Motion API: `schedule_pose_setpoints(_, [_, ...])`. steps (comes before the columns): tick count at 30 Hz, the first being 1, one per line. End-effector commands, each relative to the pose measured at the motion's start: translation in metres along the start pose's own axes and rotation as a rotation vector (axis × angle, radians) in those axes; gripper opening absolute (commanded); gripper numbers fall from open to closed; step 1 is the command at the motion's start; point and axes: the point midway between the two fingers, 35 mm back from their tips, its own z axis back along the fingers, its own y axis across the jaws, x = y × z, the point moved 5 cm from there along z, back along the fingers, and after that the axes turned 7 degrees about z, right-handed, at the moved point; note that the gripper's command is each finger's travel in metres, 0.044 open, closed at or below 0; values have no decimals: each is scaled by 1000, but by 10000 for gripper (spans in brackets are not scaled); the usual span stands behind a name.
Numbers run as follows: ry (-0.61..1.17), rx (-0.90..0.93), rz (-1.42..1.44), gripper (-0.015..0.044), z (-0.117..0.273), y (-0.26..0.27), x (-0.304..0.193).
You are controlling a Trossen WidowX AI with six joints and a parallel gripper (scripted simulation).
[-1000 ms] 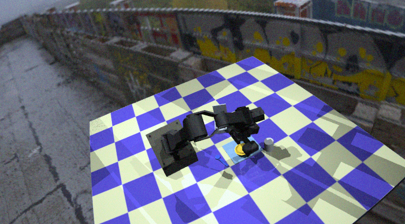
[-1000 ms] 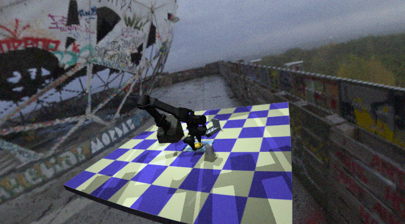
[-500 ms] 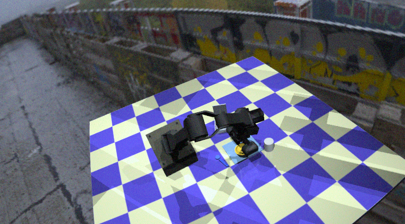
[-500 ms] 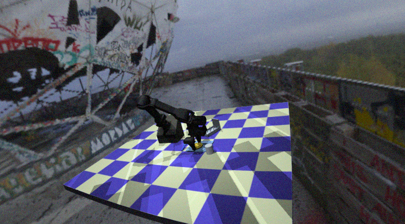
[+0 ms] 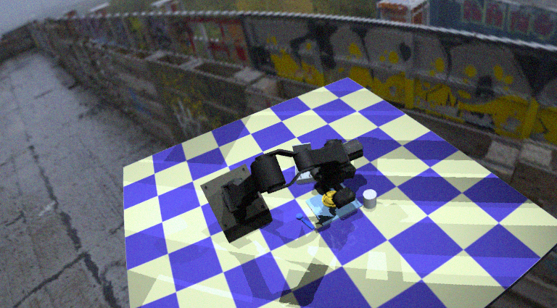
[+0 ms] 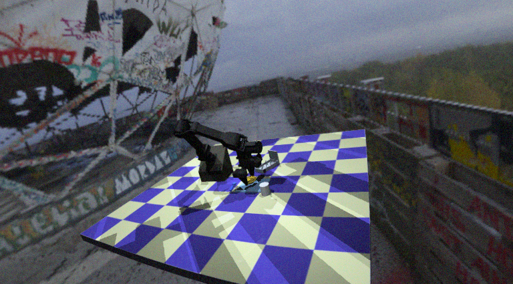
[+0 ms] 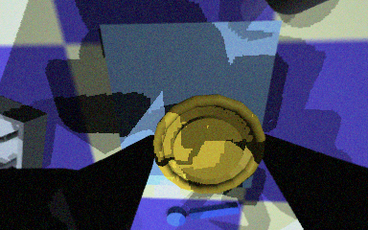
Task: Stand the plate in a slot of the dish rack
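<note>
The small round yellow plate [image 5: 328, 199] [image 6: 250, 180] [image 7: 211, 155] is held close to level, a little above the light blue square mat [image 5: 315, 203] [image 7: 158, 57]. My gripper [image 7: 206, 140] is shut on the plate, with a dark finger at each side of its rim in the wrist view. In the top view a finger hides part of the plate. The grey dish rack [image 5: 304, 177] [image 6: 272, 157] [image 7: 35, 140] stands beyond the mat, partly behind the arm in the top view. Only its corner shows at the left edge of the wrist view. Its slots are hard to make out.
A white cylinder [image 5: 369, 198] [image 6: 264, 188] stands close beside the mat, near the gripper. A blue spoon-like object [image 5: 304, 221] [image 7: 213, 211] lies by the mat on the arm base's side. The checkered table [image 5: 427, 238] [image 6: 264, 224] extends around them.
</note>
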Motion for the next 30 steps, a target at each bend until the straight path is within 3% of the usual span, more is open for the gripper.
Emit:
schedule_pose_setpoints(1, [-14, 4, -12, 12, 25, -1, 7])
schedule_pose_setpoints(20, [-11, 2, -11, 0, 121, 6, 10])
schedule_pose_setpoints(30, [-11, -6, -16, 0, 147, 9, 9])
